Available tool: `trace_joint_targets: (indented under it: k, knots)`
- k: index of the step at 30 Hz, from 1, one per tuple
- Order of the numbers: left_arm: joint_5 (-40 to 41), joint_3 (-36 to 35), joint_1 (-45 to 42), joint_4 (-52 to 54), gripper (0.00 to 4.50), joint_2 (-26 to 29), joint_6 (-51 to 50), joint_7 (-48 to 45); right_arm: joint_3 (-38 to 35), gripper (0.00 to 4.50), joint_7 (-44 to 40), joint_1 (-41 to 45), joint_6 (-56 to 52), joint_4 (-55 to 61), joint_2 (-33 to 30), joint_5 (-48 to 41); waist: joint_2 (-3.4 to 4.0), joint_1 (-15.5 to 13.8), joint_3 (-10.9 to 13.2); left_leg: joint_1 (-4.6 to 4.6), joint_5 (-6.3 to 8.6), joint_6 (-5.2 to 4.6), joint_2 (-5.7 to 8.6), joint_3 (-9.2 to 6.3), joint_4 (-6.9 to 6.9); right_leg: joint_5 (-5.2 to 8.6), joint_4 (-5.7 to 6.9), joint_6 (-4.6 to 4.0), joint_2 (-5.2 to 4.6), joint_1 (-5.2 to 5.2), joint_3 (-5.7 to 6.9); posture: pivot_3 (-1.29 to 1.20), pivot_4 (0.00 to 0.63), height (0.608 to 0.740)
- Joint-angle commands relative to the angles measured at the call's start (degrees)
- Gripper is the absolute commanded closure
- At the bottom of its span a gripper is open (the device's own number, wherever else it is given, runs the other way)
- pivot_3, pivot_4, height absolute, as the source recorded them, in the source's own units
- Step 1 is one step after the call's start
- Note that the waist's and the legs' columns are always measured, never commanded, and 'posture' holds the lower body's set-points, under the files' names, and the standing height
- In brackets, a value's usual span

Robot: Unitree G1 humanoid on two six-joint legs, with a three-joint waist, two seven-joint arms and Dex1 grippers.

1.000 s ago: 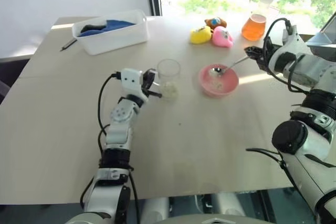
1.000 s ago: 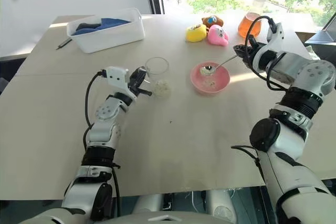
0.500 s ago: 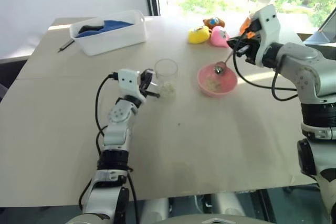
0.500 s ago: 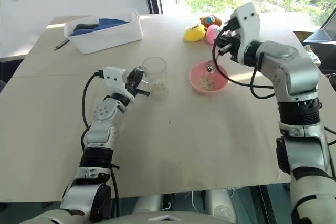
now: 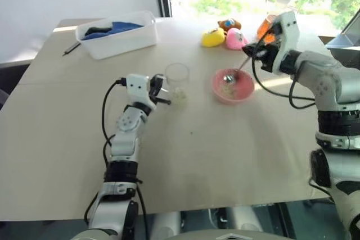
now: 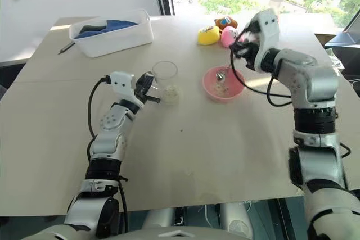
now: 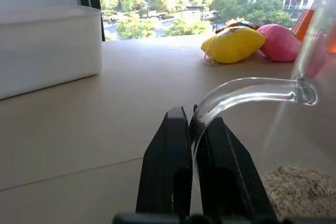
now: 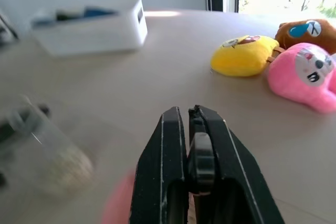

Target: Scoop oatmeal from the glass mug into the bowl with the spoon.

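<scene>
The glass mug [image 5: 177, 75] stands upright at the table's middle with pale oatmeal [image 5: 180, 95] at its bottom. My left gripper [image 5: 163, 90] is shut on the mug's clear handle [image 7: 247, 90], and the flakes show beside it in the left wrist view. To the right sits the pink bowl [image 5: 245, 90] with a few flakes of oatmeal inside. My right gripper [image 5: 251, 54] hovers over the bowl's far right rim, shut on the handle of the silver spoon [image 5: 239, 69]. The spoon slants down steeply and its rounded end lies inside the bowl.
A white tub [image 5: 126, 42] holding blue cloth stands at the far left, with a dark pen [image 5: 73, 48] beside it. Yellow [image 5: 214, 37], pink [image 5: 237, 39] and brown [image 5: 230, 24] plush toys lie beyond the bowl. A flask of orange liquid [image 5: 265, 26] stands behind my right hand.
My right hand has swung left and up from the bowl's right side and rolled, so the spoon now stands steeper over the bowl. The left gripper and mug stayed put.
</scene>
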State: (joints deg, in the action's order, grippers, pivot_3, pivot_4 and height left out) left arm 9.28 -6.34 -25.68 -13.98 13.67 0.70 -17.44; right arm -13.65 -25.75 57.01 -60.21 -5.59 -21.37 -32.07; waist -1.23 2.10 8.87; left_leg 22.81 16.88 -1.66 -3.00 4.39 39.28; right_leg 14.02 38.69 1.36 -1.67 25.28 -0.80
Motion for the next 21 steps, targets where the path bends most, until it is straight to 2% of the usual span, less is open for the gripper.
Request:
trace_joint_targets:
  k: [1, 9, 13, 18, 21]
  knots:
    - [0.46, 0.19, 0.79, 0.41, 4.44, -0.07, -1.21, -0.72, -8.39, 4.50, 5.83, 6.83, -8.03, 2.13, 5.03, -9.29, 0.02, -0.13, -0.02, 0.01, 0.00, 0.00, -0.04, -0.03, 0.00, 0.00, 0.02, 0.00, 0.02, 0.01, 0.03, 0.00, 0.150, 0.740]
    - [1.32, 0.45, 1.03, 2.20, 4.44, 0.31, -2.84, -1.84, -8.48, 4.50, 10.40, 7.89, -11.45, 3.25, 11.36, -13.90, 0.02, -0.44, -0.03, 0.07, 0.01, -0.01, 0.10, -0.05, 0.02, 0.00, -0.05, 0.01, -0.09, -0.03, 0.06, 0.00, 0.150, 0.740]
    - [1.67, 0.56, 1.60, 3.73, 4.44, 0.38, -4.48, -2.01, -5.88, 4.50, 11.21, 7.30, -10.40, 1.63, 14.19, -13.06, 0.03, -0.21, -0.03, 0.09, 0.00, -0.01, 0.08, -0.09, 0.00, 0.00, -0.11, 0.01, -0.06, -0.02, 0.11, 0.00, 0.150, 0.740]
    - [2.19, 0.85, 2.71, 6.88, 4.44, 0.11, -7.02, -1.85, 1.77, 4.50, 7.15, 6.70, -4.35, -0.40, 14.45, -8.83, 0.02, -0.11, -0.03, 0.10, 0.00, -0.01, 0.06, -0.09, 0.00, 0.00, -0.10, 0.01, -0.06, -0.02, 0.10, 0.00, 0.150, 0.740]
    - [2.21, 0.93, 2.88, 8.49, 4.44, 0.30, -9.05, -1.50, 3.94, 4.50, 5.78, 7.30, -2.98, -2.19, 15.23, -8.11, 0.02, -0.08, -0.03, 0.10, 0.00, -0.01, 0.07, -0.09, 0.00, 0.00, -0.10, 0.01, -0.06, -0.02, 0.11, 0.00, 0.150, 0.740]
